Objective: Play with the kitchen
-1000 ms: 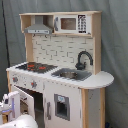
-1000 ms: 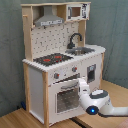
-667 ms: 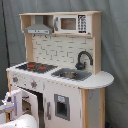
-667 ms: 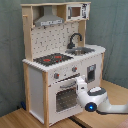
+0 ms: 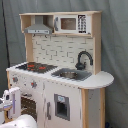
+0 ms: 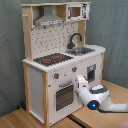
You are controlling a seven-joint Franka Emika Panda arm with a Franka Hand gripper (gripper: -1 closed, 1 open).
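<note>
Whether the gripper (image 6: 79,84) is released or clenched, we cannot tell; in the second exterior view it sits against the oven door (image 6: 64,96) of the kitchen (image 6: 59,55). We see the kitchen standing upright on a wooden table (image 6: 15,119), long axis vertical, its front turned toward the second exterior view's right. Stovetop (image 5: 36,66), sink (image 5: 71,75), faucet (image 5: 83,60), hood (image 5: 38,28) and microwave (image 5: 72,23) appear above.

One kitchen (image 6: 55,65), one faucet (image 5: 83,59), one microwave (image 5: 72,23), one hood (image 6: 50,20)
</note>
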